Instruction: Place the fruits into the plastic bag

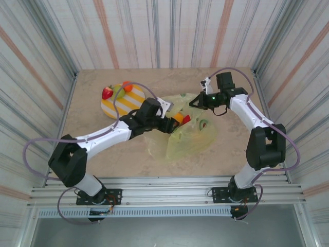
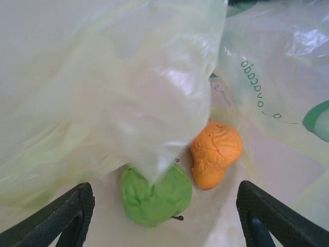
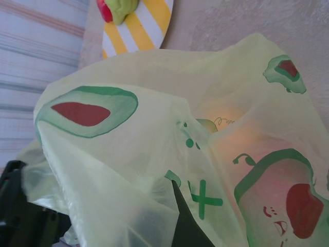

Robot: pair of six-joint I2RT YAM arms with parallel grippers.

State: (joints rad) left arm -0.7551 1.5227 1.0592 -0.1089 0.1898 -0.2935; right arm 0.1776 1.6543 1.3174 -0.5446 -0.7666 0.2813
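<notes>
Left arm (image 1: 103, 136) runs from its base at the near edge, elbow low at near left, forearm stretched toward mid-table. Left gripper (image 1: 174, 122) points right, jaws spread wide, fingers (image 2: 61, 218) at the lower corners of the wrist view, gripping nothing. Right arm (image 1: 257, 123) stands up, then bends back left. Right gripper (image 1: 197, 102) points left, jaws closed, pinching the plastic bag (image 3: 128, 170).

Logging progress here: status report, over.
Left gripper open inside plastic bag. Right gripper shut on bag edge. Green fruit, orange fruit bagged; strawberry on plate. Film fold drapes green fruit.
</notes>
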